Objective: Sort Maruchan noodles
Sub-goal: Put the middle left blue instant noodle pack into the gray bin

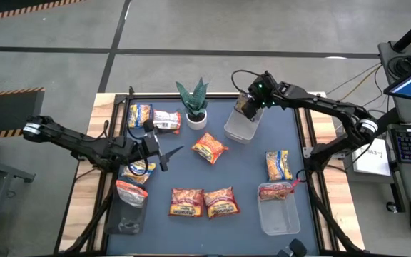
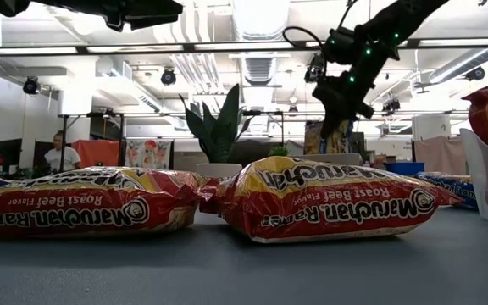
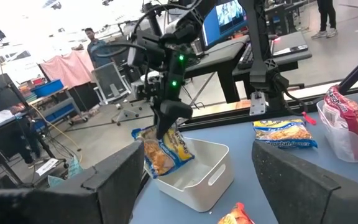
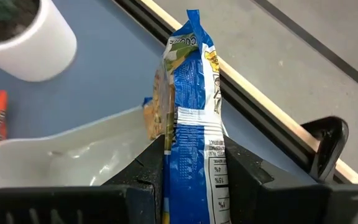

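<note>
Packet hanging over bin, R arm about to drop it.

L gripper [image 1: 164, 153] hovers over counter [image 1: 241, 171] near left side, jaws wide, nothing held. Orange packets [image 1: 204, 203] lie flat mid-counter; other packets sit in the left and right bins. R gripper [image 1: 251, 104] at the back, jaws clamped on blue-yellow noodle packet [image 4: 191, 118], long axis vertical, lower end just inside clear bin [image 1: 241, 127] below it. R arm does this move. Blue mat surface; open workshop behind.
</note>
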Action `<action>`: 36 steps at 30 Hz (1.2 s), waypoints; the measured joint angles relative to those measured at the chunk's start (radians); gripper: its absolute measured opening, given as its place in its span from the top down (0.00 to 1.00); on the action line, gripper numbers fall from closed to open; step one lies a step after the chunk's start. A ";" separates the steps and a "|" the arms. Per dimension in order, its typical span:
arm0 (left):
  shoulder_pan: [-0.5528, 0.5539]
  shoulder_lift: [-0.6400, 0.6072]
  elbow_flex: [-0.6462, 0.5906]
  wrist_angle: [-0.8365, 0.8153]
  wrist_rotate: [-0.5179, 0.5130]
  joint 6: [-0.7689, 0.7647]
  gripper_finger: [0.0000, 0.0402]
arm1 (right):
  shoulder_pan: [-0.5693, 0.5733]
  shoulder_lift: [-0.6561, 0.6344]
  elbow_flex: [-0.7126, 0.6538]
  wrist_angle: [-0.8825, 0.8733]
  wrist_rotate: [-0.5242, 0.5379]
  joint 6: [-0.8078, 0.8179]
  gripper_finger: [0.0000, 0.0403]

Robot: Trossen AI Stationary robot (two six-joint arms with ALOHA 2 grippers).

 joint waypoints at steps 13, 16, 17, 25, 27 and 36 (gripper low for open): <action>0.000 0.000 0.000 0.009 0.000 0.024 0.31 | 0.001 0.004 -0.059 0.065 -0.002 -0.044 0.66; 0.000 0.000 0.000 0.009 0.000 0.033 0.31 | 0.001 0.005 -0.039 0.065 -0.002 -0.047 0.70; 0.000 0.000 0.000 0.009 0.000 0.034 0.31 | 0.001 0.004 -0.031 0.065 -0.002 -0.057 0.72; 0.000 0.000 0.000 0.009 0.000 0.049 0.31 | 0.001 0.004 0.018 0.059 -0.011 -0.100 0.96; 0.000 0.000 0.000 0.014 0.000 0.049 0.31 | 0.001 0.004 0.033 0.053 -0.011 -0.119 0.97; 0.000 0.000 0.000 0.016 0.000 0.042 0.31 | 0.001 0.004 0.143 -0.111 -0.039 -0.253 0.98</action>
